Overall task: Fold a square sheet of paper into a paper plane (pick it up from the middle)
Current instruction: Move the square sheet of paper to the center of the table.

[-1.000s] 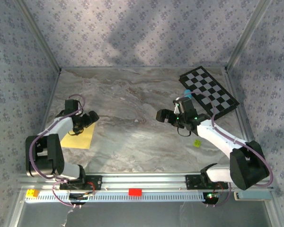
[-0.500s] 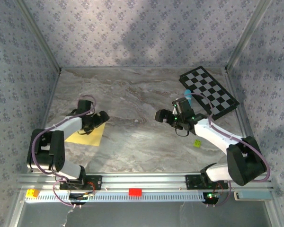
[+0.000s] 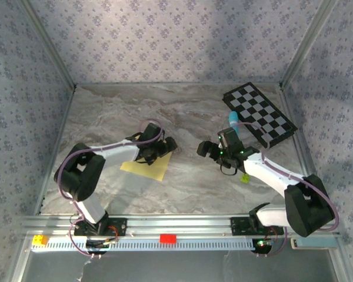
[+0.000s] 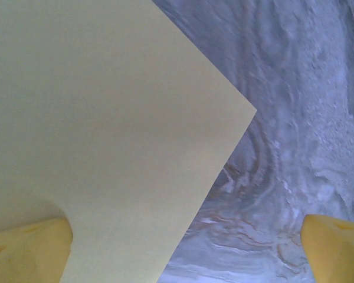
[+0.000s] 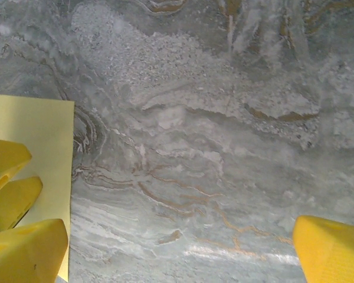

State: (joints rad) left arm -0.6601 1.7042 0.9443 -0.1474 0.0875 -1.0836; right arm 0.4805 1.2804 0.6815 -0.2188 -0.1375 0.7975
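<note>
The square sheet of paper (image 3: 143,168) is plain yellow and lies flat and uncreased on the marble table, left of centre. My left gripper (image 3: 163,147) hovers low over the sheet's far right corner, jaws open. In the left wrist view the sheet (image 4: 100,130) covers the left half, one yellow fingertip (image 4: 29,250) sits over it and the other is over bare marble. My right gripper (image 3: 205,147) is open just right of the sheet, pointing towards it. In the right wrist view the sheet's edge (image 5: 44,141) and the left arm's yellow fingers (image 5: 6,177) are at the left.
A black-and-white checkered board (image 3: 259,114) lies at the back right, with a light-blue marker (image 3: 232,119) beside it behind my right wrist. A tiny yellow-green block (image 3: 245,177) rests near the right forearm. Patterned walls enclose the table (image 3: 182,194) on three sides.
My left arm has swung from the table's left side towards the centre, and the yellow sheet has slid right with it. The right gripper has hardly moved.
</note>
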